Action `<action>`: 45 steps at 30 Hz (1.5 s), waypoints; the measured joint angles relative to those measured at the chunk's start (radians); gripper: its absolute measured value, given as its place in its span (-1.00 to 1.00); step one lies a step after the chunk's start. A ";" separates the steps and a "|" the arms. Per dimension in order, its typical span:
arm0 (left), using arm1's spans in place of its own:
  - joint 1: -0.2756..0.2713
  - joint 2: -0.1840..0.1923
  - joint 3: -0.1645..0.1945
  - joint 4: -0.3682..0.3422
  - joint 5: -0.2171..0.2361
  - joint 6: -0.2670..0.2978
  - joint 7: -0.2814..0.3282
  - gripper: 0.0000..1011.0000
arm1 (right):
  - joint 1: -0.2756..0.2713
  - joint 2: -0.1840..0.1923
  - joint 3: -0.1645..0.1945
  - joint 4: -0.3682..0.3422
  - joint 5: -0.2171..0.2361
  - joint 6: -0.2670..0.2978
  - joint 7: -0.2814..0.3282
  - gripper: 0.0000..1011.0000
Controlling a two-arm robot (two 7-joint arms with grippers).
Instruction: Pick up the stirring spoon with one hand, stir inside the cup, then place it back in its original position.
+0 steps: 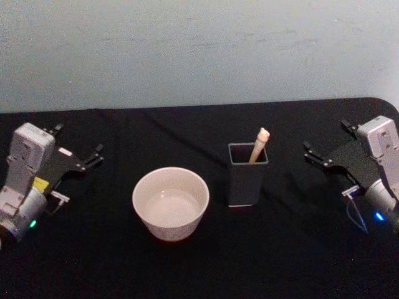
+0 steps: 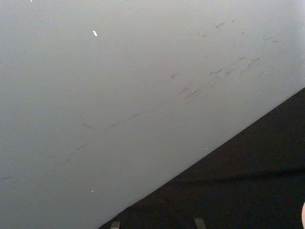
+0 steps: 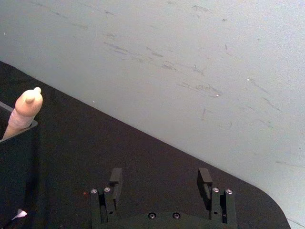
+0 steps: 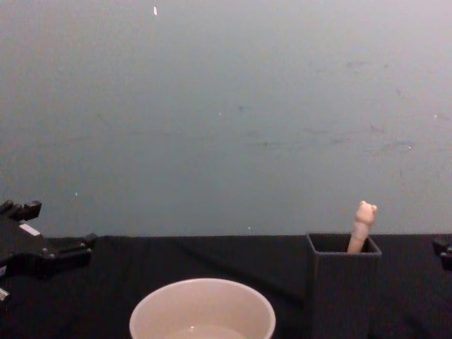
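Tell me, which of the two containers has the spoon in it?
The tall dark holder with the square mouth; the spoon's beige handle sticks out of it. The wide pale cup holds no spoon.

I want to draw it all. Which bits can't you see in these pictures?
Stirring spoon: bowl and neck hidden inside the dark holder, head and chest views.
Cup: base cut off by the chest view's lower edge; the holder's too.
Right gripper: mostly cut off by the chest view's right edge.
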 joint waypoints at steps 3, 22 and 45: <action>0.000 0.000 0.000 0.000 0.000 0.000 0.000 0.98 | 0.000 0.000 0.000 0.000 0.000 0.000 0.000 0.99; 0.000 0.000 0.000 0.000 0.000 0.000 0.000 0.98 | -0.042 0.014 0.039 -0.066 0.079 0.024 0.107 0.99; 0.000 0.000 0.000 0.000 0.000 0.000 0.000 0.98 | -0.062 -0.037 0.082 -0.147 0.324 0.133 0.413 0.99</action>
